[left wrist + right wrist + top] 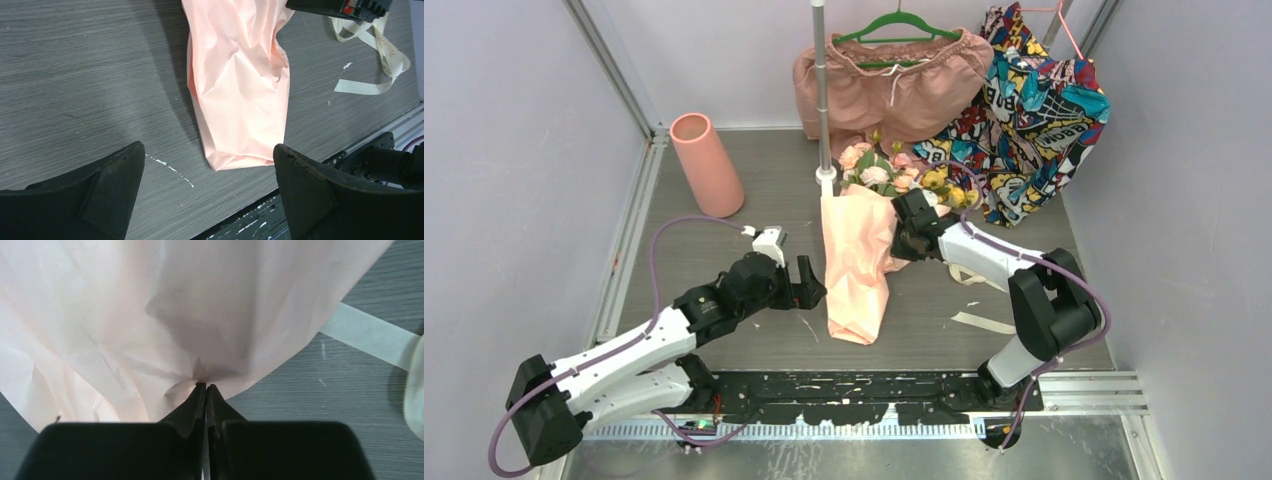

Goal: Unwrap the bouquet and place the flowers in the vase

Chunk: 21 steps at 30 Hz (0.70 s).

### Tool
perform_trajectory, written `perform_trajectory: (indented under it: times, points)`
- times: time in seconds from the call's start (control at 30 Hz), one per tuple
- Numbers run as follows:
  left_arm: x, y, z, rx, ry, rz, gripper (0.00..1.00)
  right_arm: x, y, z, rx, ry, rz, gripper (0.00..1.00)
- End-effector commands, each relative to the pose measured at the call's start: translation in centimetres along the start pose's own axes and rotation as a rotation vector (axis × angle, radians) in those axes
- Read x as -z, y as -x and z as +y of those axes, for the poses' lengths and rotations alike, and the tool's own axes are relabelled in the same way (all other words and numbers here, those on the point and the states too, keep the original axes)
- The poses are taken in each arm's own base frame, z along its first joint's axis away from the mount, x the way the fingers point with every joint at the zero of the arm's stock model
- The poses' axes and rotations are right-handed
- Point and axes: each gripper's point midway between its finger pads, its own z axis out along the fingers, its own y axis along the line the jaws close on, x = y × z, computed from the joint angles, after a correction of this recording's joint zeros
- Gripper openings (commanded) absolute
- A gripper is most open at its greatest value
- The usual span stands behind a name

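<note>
- I see the right gripper (206, 388) pinched shut on the paper edge of the bouquet (856, 262), mid-frame in the top view.
- Left gripper (206, 152) spread wide, just left of the wrap's lower end.
- Vase (707, 165) stands upper left.

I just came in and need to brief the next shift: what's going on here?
Two robot arms are unwrapping a bouquet lying on the table. The right claw is shut, pinching the edge of the pale pink paper wrap near the flowers; the left claw is open beside the wrap's lower end. The cream ribbon is already off, loose on the table. The pink vase stands upright at far left, without flowers.
</note>
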Motion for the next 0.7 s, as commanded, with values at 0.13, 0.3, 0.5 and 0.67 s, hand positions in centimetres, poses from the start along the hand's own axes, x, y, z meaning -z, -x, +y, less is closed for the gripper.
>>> perform_trajectory:
  times: [0.13,0.3,0.5,0.67]
  points:
    - [-0.8,0.0,-0.2,0.006,-0.013,-0.002,1.00,2.9,1.9,4.3,0.031,0.084,-0.102,0.17]
    - [-0.6,0.0,-0.2,0.009,-0.020,-0.004,1.00,2.4,1.8,0.3,-0.057,-0.005,-0.110,0.13]
    - [-0.6,-0.3,0.0,0.012,-0.023,-0.003,1.00,2.6,1.4,-3.5,-0.165,-0.009,-0.132,0.01]
    - [-0.8,-0.3,-0.4,0.022,-0.042,0.000,1.00,1.0,0.4,-5.9,-0.168,-0.068,-0.068,0.01]
